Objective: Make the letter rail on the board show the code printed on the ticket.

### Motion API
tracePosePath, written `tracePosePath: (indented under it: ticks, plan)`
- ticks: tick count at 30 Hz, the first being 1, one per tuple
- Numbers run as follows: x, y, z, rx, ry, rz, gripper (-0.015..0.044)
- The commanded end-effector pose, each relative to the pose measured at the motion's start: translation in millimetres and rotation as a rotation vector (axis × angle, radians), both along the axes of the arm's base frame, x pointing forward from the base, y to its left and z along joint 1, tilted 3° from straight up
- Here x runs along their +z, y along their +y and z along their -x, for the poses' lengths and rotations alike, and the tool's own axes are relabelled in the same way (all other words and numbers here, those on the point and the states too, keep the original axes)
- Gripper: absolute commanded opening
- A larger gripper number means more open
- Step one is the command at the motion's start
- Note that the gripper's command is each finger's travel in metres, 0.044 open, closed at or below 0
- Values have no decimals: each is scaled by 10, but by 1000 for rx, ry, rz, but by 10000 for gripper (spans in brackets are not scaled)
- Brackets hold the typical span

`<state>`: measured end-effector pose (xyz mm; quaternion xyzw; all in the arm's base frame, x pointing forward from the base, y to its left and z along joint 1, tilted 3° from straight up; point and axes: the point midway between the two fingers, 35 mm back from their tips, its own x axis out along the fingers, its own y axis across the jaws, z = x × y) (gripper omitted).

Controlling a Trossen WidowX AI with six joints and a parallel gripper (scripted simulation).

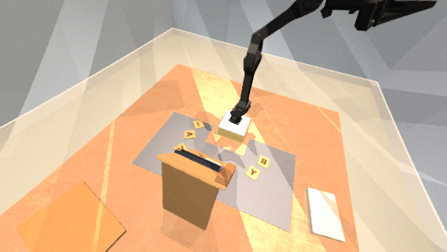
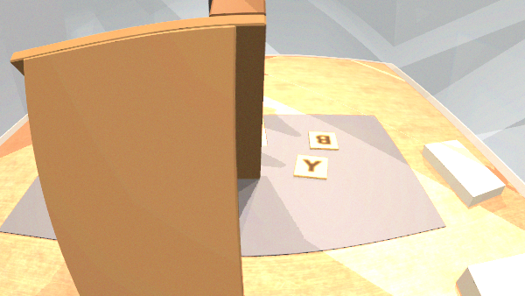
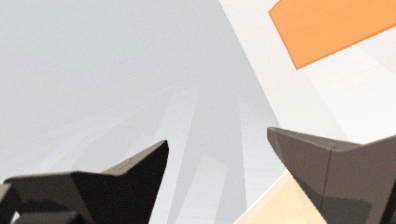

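Note:
The wooden board (image 1: 188,186) (image 2: 131,175) stands on the grey mat (image 1: 261,201) (image 2: 372,197), with its dark letter rail (image 1: 197,158) along the top. A small white strip (image 1: 213,161) lies by the rail; I cannot read it. Tiles I (image 1: 198,124) and A (image 1: 190,134) lie behind the board on the left. A third tile (image 1: 181,147) is partly hidden by the board. Tiles B (image 1: 263,162) (image 2: 323,140) and Y (image 1: 253,172) (image 2: 311,166) lie to its right. My gripper (image 1: 417,7) (image 3: 216,139) is open and empty, high above the counter.
The arm's white pedestal (image 1: 233,127) stands behind the mat. A white slab (image 1: 325,214) (image 2: 464,172) lies at the right. An orange sheet (image 1: 71,224) (image 3: 325,30) lies at the front left. Low translucent walls (image 1: 391,123) ring the counter.

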<state>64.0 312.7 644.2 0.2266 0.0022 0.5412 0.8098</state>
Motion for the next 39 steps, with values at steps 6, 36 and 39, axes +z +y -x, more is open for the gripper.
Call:
tracePosePath:
  ticks: [6,36,39]
  plan:
    - [-374,-109,-462,-130,-48,123,440]
    - [-4260,-2560,-1794,-771,238,879,440]
    - [-4721,-2804,-1689,-810,315,921,440]
